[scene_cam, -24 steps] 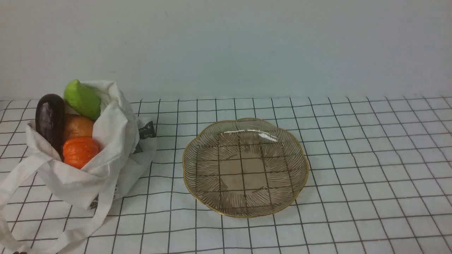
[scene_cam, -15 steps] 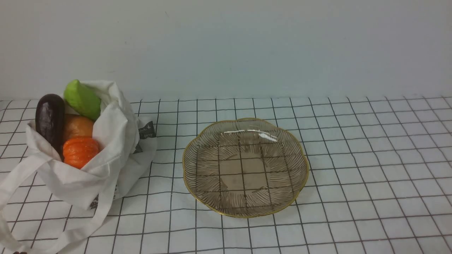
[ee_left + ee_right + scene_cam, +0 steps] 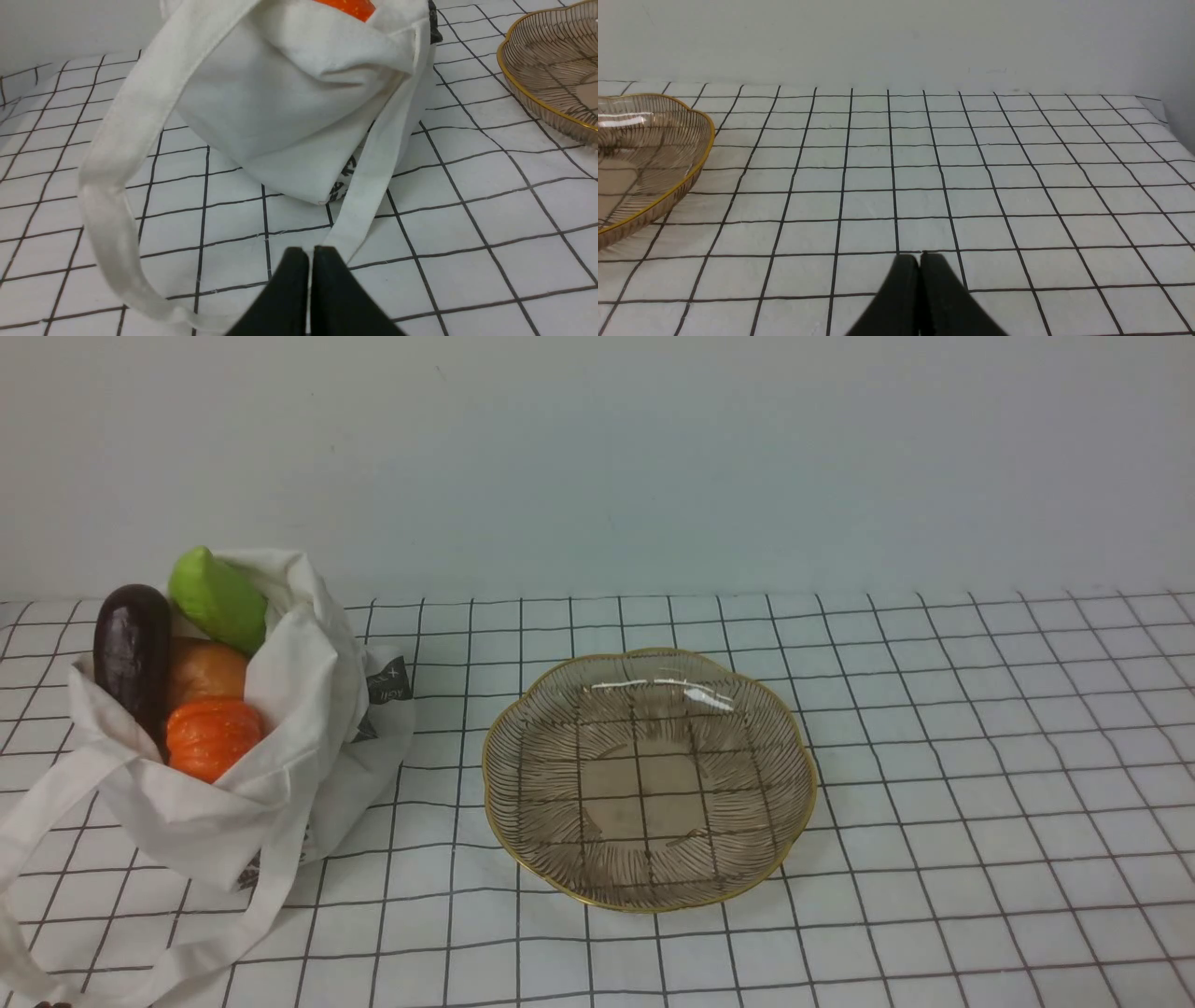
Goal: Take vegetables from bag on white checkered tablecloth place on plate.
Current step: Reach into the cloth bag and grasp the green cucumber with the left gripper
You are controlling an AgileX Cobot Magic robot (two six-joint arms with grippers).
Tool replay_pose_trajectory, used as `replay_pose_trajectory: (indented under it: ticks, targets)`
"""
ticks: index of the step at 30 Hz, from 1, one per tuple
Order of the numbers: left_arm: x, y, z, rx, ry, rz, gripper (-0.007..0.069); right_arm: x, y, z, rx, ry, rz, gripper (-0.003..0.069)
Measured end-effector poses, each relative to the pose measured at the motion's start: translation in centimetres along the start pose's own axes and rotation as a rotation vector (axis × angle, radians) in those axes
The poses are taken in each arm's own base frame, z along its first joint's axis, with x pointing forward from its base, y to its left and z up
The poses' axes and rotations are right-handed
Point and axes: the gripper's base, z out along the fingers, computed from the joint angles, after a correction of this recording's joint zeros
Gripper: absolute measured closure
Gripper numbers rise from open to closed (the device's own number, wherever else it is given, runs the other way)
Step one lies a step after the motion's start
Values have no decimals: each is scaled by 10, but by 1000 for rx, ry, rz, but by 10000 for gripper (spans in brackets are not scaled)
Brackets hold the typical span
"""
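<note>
The white cloth bag (image 3: 308,728) stands at the left on the checkered tablecloth (image 3: 980,784). In it are a dark purple eggplant (image 3: 133,649), a green cucumber-like vegetable (image 3: 217,600), a yellow-orange round one (image 3: 207,670) and an orange pumpkin (image 3: 213,737). The smoky glass plate (image 3: 523,747) with a gold rim lies in the middle and holds nothing. My left gripper (image 3: 310,254) is shut and empty, just in front of the bag (image 3: 289,102) and next to its strap (image 3: 373,177). My right gripper (image 3: 919,261) is shut and empty, to the right of the plate (image 3: 698,163). Neither gripper shows in the front view.
The bag's long straps (image 3: 56,803) trail over the cloth toward the front left corner. A plain wall (image 3: 597,457) runs along the back of the table. The cloth's right edge (image 3: 1164,114) shows in the right wrist view.
</note>
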Motion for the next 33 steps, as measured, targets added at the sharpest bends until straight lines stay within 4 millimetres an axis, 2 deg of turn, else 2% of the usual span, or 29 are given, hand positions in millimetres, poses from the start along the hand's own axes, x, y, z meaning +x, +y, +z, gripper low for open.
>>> replay_pose_trajectory:
  ticks: [6, 10, 12, 15, 19, 22, 24, 27, 28, 30, 33]
  targets:
    - [-1, 0, 0, -1, -11, -18, 633, 0, 0, 0, 0, 0, 0, 673]
    - [-5, -3, 0, 35, -52, -183, 633, 0, 0, 0, 0, 0, 0, 673]
    - [-9, -5, -1, 77, -91, -366, 633, 0, 0, 0, 0, 0, 0, 673]
    - [-11, -7, -1, 113, -105, -515, 633, 0, 0, 0, 0, 0, 0, 673]
    - [-15, -8, -1, 138, -134, -618, 633, 0, 0, 0, 0, 0, 0, 673]
    - [-23, -5, -3, 150, -229, -717, 633, 0, 0, 0, 0, 0, 0, 673]
    - [-35, 2, -7, 142, -382, -818, 633, 0, 0, 0, 0, 0, 0, 673]
    - [-45, 9, -12, 122, -514, -858, 633, 0, 0, 0, 0, 0, 0, 673]
    - [-59, 13, -21, 117, -602, -841, 633, 0, 0, 0, 0, 0, 0, 673]
    - [-84, 15, -36, 128, -670, -759, 633, 0, 0, 0, 0, 0, 0, 673]
    - [-126, 11, -51, 140, -598, -562, 633, 0, 0, 0, 0, 0, 0, 673]
